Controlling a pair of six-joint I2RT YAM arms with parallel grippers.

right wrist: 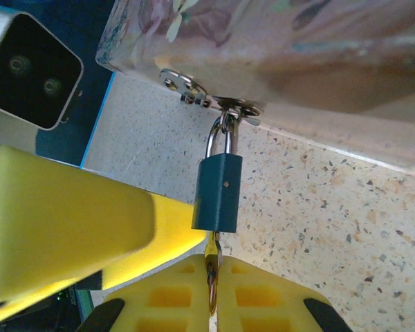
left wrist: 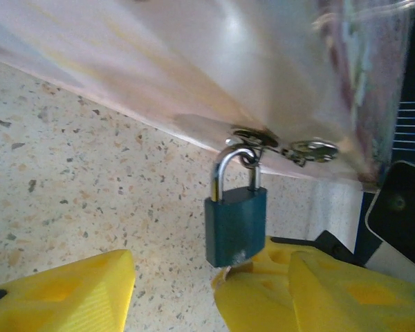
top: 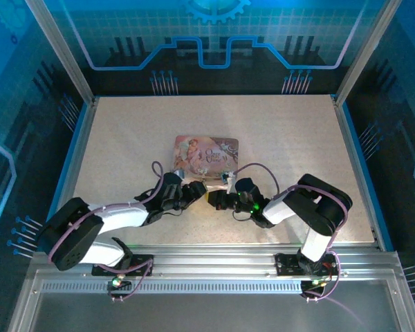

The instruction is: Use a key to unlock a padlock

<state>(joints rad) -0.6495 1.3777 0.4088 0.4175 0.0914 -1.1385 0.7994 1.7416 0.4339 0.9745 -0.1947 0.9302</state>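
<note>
I am pressing my right claw [right wrist: 213, 266] fully together on the key [right wrist: 212, 245], which is standing upright between the two pads. The key is pointing straight up from this claw and its top is meeting the underside of the padlock [right wrist: 218, 190]. How deep it is sitting inside, I cannot tell.

My left claw [left wrist: 211, 283] is standing about half open and is holding nothing. The padlock is hanging just beyond its fingertips, in the gap between them. It is nearer to the right finger [left wrist: 346, 290] than to the left one and, as far as I can see, is touching neither. Its body is looking dark blue-green. The silvery shackle [left wrist: 228, 166] is closed and is passing through the hasp [left wrist: 252, 135] above it.

The hasp is sitting on the near side wall of the tin [top: 206, 153], which is lying flat just beyond both claws. From above, the two claws are meeting tip to tip in front of the tin, with the speckled table [top: 283, 131] reaching far beyond.
</note>
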